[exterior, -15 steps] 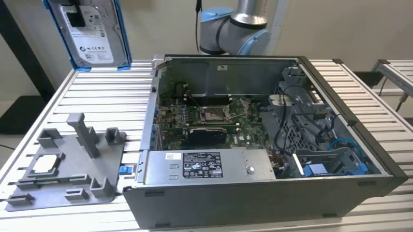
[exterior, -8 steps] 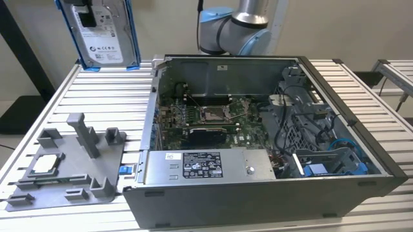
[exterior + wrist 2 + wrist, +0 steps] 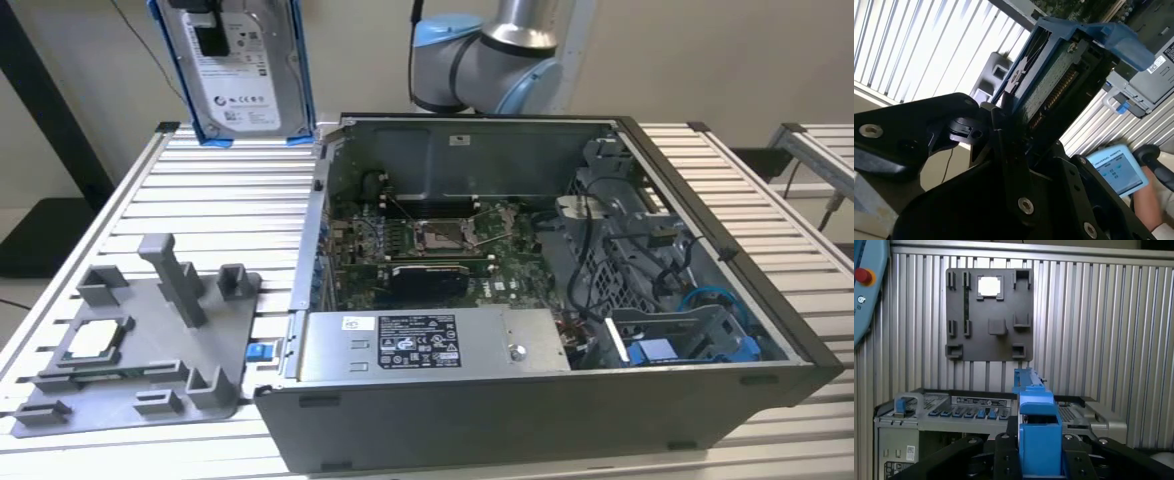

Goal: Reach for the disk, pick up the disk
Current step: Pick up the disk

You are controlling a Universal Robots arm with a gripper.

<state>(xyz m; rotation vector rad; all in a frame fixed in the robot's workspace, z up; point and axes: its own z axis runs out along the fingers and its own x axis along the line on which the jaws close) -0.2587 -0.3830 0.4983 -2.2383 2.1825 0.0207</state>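
Disk (image 3: 240,70): upright, clear above the worktop (image 3: 227,200).
Pincer (image 3: 1039,442): clamped across its flat faces.

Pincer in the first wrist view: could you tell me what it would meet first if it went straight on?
Probably the slatted table, between plate and case; the disk in the pincer leads. Depth is unclear.

Nothing is resolving clearly enough to read. A white label (image 3: 247,95) with dark print is showing on the disk (image 3: 254,40) at eleven o'clock of the exterior view. A black label (image 3: 416,343) and a small white sticker (image 3: 358,323) are sitting on the grey power-supply box (image 3: 527,340) at six o'clock.
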